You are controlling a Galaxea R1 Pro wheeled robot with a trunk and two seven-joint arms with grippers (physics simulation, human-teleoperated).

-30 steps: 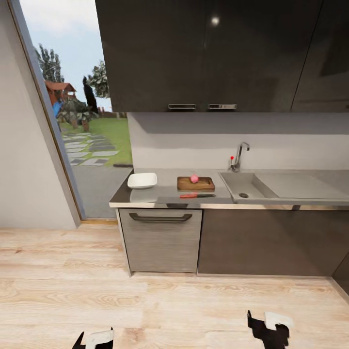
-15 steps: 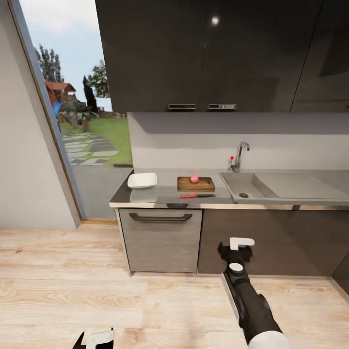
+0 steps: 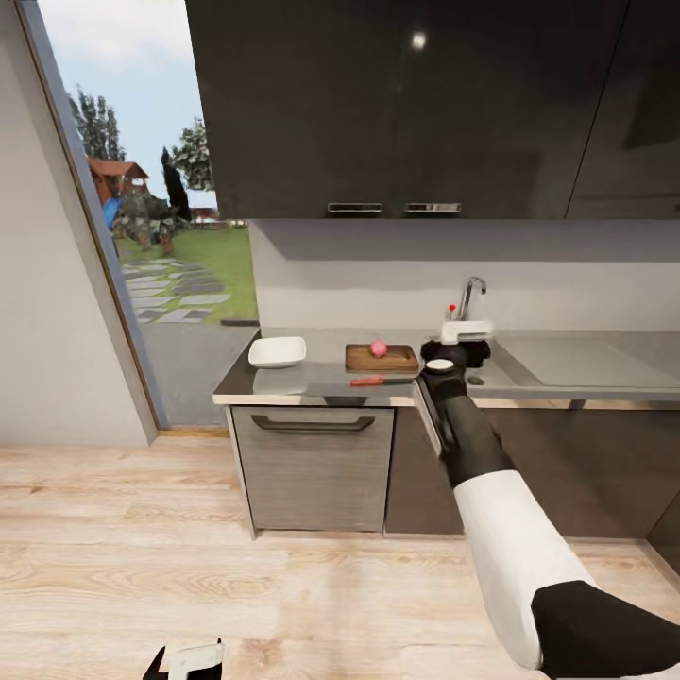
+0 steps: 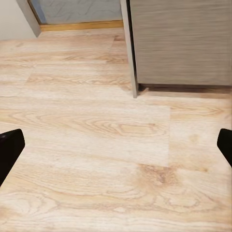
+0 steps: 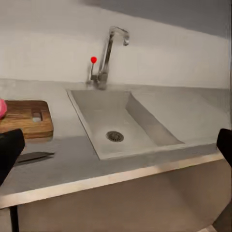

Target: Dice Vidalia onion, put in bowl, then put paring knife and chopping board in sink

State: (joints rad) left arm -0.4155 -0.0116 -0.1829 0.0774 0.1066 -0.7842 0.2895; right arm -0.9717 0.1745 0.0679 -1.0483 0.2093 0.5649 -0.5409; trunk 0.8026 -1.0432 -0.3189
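Two pincers show: the left pincer [image 3: 184, 661] hangs low over the wooden floor [image 4: 96, 145] with fingers spread and nothing between them, and the right pincer [image 3: 455, 342], also spread and empty, is raised before the sink [image 5: 113, 125]. On the worktop [image 3: 321, 382] the paring knife [image 3: 382, 381] lies just before the chopping board [image 3: 382, 358], which carries a small pink onion [image 3: 379, 348]; the bowl [image 3: 278, 351] sits to their left.

right arm stretched forward and up from the lower right of the head view, white upper sleeve, black forearm and wrist. right gripper [image 3: 455, 342] at the far end of it, white top plate showing, black body below. in the right wrist view its two black fingertips [image 5: 9, 151] sit wide apart at opposite edges, jaws spread, nothing between them. left gripper [image 3: 184, 661] hangs low near the body, pointing down; in the left wrist view its fingertips [image 4: 8, 149] are also wide apart, nothing held.
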